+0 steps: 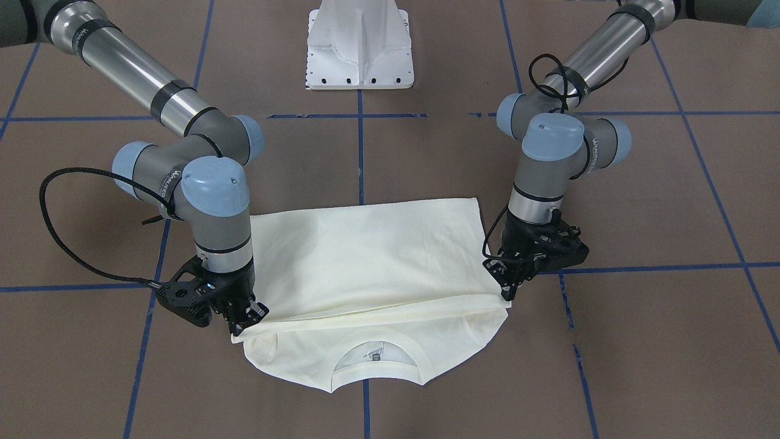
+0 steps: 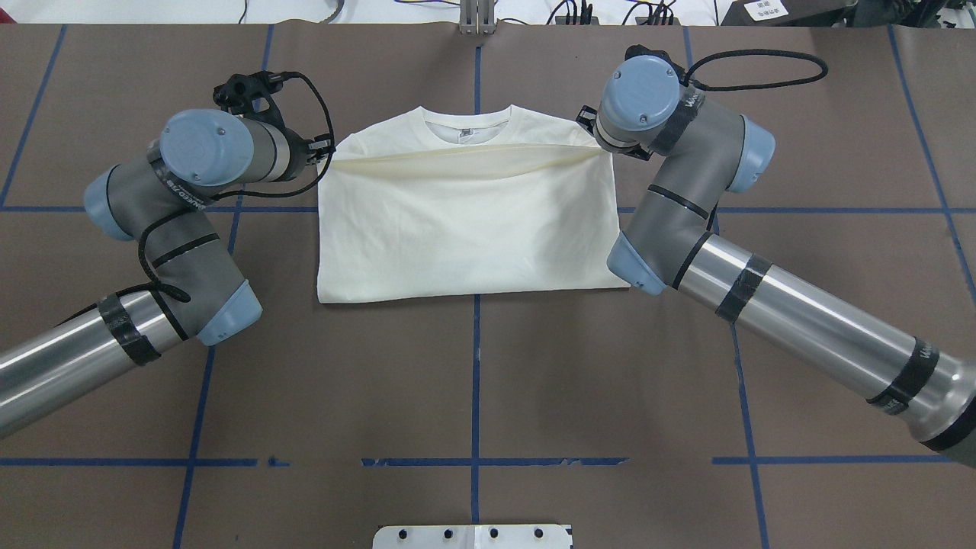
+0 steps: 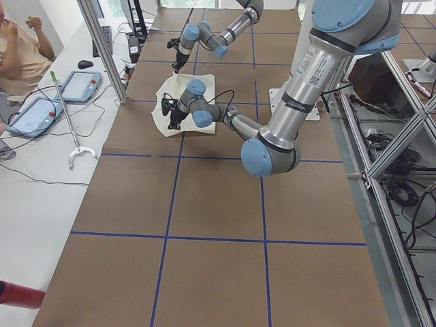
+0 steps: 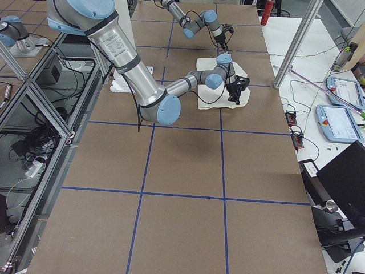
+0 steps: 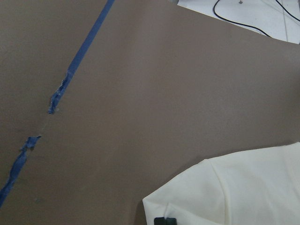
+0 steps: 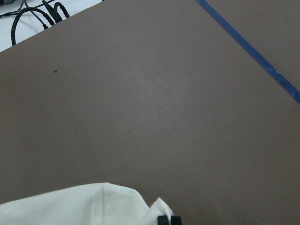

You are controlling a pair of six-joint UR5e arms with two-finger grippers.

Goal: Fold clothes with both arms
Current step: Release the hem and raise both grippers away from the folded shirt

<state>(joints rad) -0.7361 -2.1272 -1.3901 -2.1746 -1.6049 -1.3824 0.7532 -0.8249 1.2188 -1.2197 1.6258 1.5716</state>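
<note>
The T-shirt [image 1: 365, 244] lies in the middle of the worktop [image 1: 426, 164], doubled over on itself. Its fold is on the side near the robot and its collar [image 1: 390, 372] on the far side. We see only plain cream cloth, so any print faces down or sits inside the fold.

The left end effector [image 1: 507, 291] is at the left end of the upper layer's free edge, and the right end effector [image 1: 242, 322] is at the right end. Each looks pressed together on a pinch of fabric. The straight ridge stretched between them suggests both ends are held. We think taking both corners at once keeps the edge level and smooth as it nears the collar, and it now sits just short of the neck opening.

Much is hidden. From overhead, the right arm's wrist covers its end effector. The left one shows plainly, with its dark tip [image 2: 324, 146] against the cloth. Each wrist camera shows just a sliver of black fingertip at its lower border, with a cream corner beside it. We cannot see the sleeves, which may be tucked underneath. From the side views we cannot tell whether the held edge is touching the layer below or lifted off it.
</note>
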